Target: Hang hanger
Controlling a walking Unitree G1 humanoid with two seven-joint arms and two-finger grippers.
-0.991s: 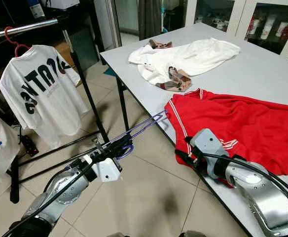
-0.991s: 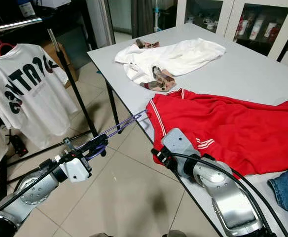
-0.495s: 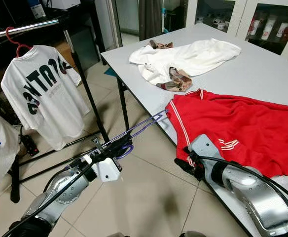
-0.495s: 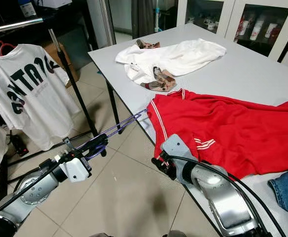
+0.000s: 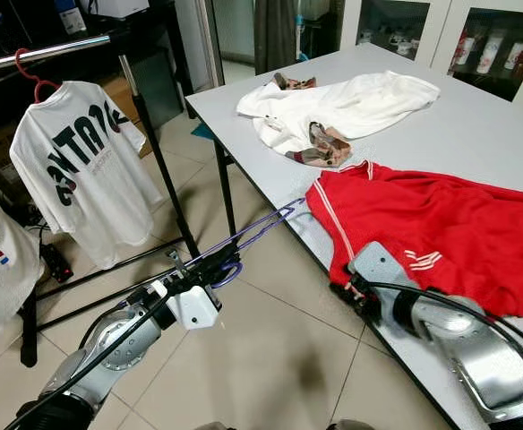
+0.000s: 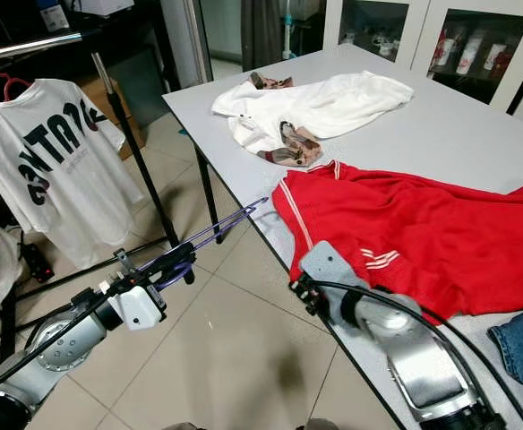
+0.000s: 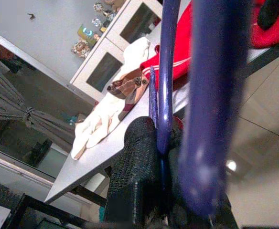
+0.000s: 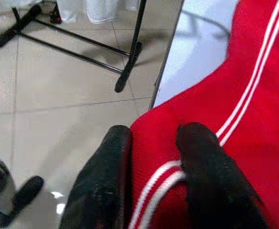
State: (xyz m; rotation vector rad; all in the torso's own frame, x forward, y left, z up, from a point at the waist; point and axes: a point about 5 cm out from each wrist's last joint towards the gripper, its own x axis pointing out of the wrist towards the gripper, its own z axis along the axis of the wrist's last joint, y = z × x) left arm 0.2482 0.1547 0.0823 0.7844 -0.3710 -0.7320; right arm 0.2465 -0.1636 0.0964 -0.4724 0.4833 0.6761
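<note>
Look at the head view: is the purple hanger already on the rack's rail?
No, the left claw holds the purple hanger beside the table.

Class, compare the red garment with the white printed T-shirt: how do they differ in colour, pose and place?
The red garment lies spread flat on the table; the white printed T-shirt hangs upright from the rack. One has white stripes, the other black lettering. Both are tops.

The left gripper (image 5: pixel 215 266) reaches forward, high over the floor — jaws clamped on the purple hanger (image 5: pixel 260 229). The right gripper (image 8: pixel 151 157) sits at the worktop edge — fingers (image 8: pixel 204 157) open around the red shirt (image 6: pixel 423 233).
</note>
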